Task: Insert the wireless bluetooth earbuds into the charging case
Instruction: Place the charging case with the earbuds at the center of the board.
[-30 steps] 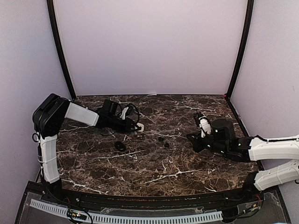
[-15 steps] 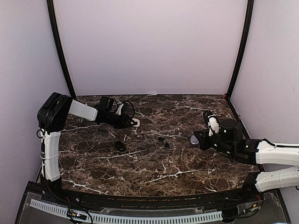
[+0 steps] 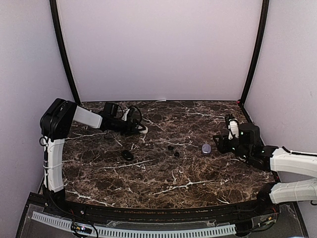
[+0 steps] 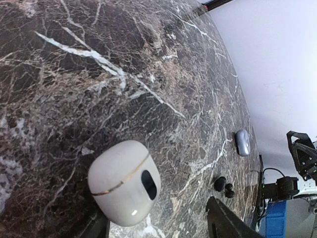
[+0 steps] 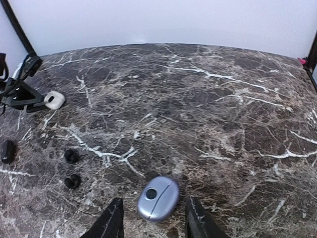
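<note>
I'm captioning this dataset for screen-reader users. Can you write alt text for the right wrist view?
A closed blue-grey oval case lies on the dark marble table, framed by the open jaws of the right gripper, ungripped. Far left: two dark earbuds, a dark case and a white case.

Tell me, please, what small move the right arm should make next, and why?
Probably keep backing the right gripper away from the blue-grey case. The gripper is open, the case lies shut on the table just ahead of it, and the two dark earbuds lie loose farther left, so the gripper holds nothing and can draw clear.
</note>
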